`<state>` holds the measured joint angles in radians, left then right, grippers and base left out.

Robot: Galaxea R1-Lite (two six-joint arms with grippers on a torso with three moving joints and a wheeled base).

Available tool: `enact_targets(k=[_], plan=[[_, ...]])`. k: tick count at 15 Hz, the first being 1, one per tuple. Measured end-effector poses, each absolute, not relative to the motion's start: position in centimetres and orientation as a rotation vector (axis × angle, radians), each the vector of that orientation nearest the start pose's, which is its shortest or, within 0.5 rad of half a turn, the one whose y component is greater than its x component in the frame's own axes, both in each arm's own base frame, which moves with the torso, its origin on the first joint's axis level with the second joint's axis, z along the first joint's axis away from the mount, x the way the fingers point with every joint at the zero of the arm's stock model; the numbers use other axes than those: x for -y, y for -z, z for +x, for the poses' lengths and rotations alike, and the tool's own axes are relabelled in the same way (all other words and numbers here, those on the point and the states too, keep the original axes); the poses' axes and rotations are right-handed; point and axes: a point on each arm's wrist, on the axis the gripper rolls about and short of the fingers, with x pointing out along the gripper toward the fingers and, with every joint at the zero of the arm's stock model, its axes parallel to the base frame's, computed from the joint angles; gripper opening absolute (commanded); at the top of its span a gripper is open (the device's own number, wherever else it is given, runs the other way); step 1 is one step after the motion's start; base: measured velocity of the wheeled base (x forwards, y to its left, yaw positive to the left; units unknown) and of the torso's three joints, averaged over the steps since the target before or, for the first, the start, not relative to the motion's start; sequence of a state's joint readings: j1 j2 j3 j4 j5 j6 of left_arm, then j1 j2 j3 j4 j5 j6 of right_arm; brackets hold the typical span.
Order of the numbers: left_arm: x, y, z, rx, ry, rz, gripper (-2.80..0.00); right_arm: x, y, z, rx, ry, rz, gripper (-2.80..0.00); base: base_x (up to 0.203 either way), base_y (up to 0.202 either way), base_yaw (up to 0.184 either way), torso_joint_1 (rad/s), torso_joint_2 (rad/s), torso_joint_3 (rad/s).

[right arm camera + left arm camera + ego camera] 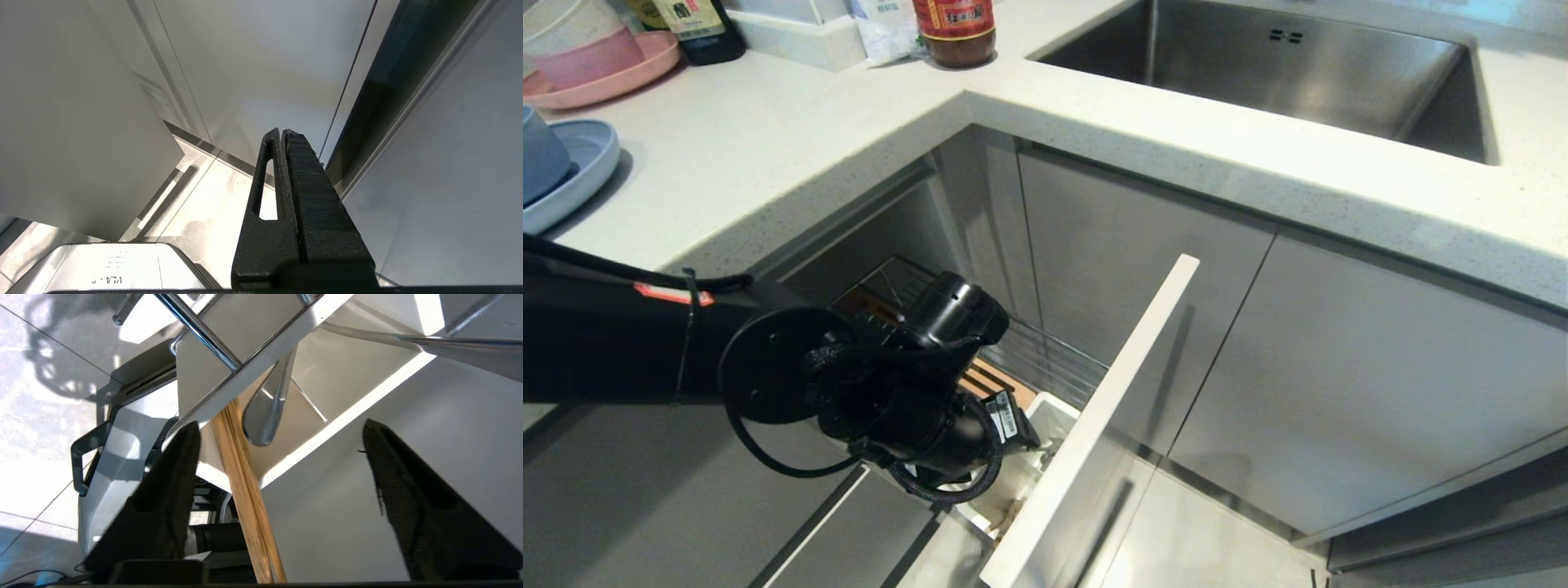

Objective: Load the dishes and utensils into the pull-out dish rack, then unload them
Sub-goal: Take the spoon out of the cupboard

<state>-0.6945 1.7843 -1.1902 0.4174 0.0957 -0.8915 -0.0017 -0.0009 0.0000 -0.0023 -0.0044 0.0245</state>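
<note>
Pale wood: the chopsticks (245, 486) stand as a close pair in the white cutlery cup (327, 375), their upper ends rising out past its rim between our left gripper (282, 437) fingers, touching neither. We judge them light, stiff and slim, smooth enough to roll or split apart; the best hold looks like both sticks pinched together high on the part clear of the cup, then drawn straight out along their length

Beside them in the same cup rests the silver metal spoon (265, 412), its rounded end just next to the chopsticks. It looks hard and slick, a little heavier, best taken across the flat of the handle

The cup sits at the front corner of the pull-out dish rack (1045, 359), just behind the pale grey front panel (1094, 425); chrome wires and a slotted wooden strip (984, 377) lie further back from the cup. Our left gripper's jaws stand wide apart over the cup, holding nothing

Well away from the cup, up on the white worktop (768, 147), the light blue plate (580, 171) carries the blue-grey bowl (541, 155); beyond them a pink plate (613, 73) holds stacked bowls. A steel sink (1290, 73) is set in the worktop on the far side

Our right gripper (284, 131) hangs low beside the cabinet fronts, jaws pressed together, empty
</note>
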Motion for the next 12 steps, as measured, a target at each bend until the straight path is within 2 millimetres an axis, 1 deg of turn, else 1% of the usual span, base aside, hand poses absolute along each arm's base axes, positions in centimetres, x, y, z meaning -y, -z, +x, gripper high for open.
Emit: enact_targets(k=[4, 12], plan=[[19.54, -16.62, 23.93, -1.097, 0.080, -0.400, 0.00, 0.01, -7.57, -2.28, 0.002, 0.006, 0.024, -2.80, 0.000, 0.000, 0.000, 0.000, 0.00, 0.000], [19.74, -16.58, 24.29, -1.093, 0.080, -0.399, 0.00, 0.01, -7.57, -2.29, 0.003, 0.006, 0.024, -2.80, 0.000, 0.000, 0.000, 0.000, 0.00, 0.000]])
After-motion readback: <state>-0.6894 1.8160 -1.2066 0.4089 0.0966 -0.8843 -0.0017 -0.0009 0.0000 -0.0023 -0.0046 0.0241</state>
